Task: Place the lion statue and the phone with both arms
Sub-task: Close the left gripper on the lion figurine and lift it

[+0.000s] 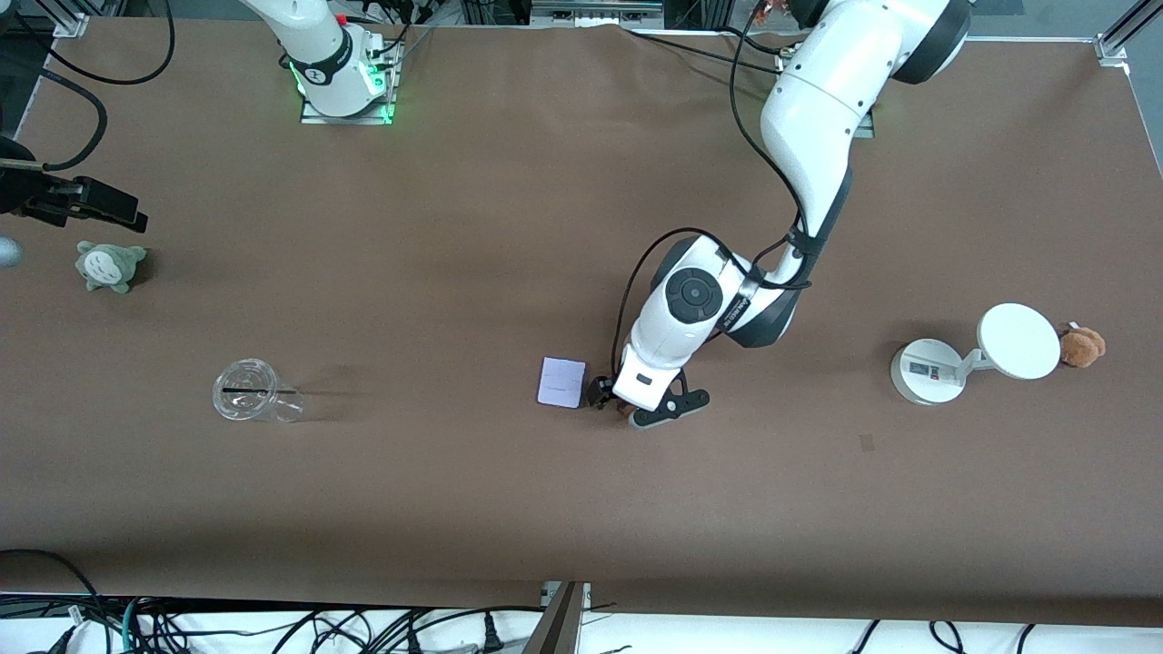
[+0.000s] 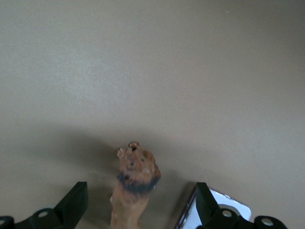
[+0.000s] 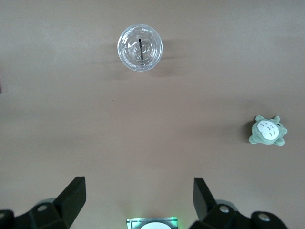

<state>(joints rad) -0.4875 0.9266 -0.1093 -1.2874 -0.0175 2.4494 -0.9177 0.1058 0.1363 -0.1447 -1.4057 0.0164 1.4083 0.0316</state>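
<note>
**Lion between the spread fingers of the left gripper, phone just beside**

Lion [image 2: 135, 183] stands on the counter [image 1: 454, 490] near its middle, with the left gripper [image 1: 625, 405] low over it. The gripper is spread, one finger [image 2: 71, 202] on each side of the lion and neither touching it. The phone [image 1: 561, 381] lies flat on the counter just beside that gripper, toward the right arm's end; one finger hangs over its corner. At about the same depth stands a clear cup [image 1: 245, 391], well apart toward the right arm's end, and a white stand [image 1: 972, 354] with a brown plush [image 1: 1083, 346] beside it, toward the left arm's end. Farther up, a green plush [image 1: 109, 266] lies well to one side of the right gripper [image 3: 138, 198], which waits spread and holding nothing.
</note>
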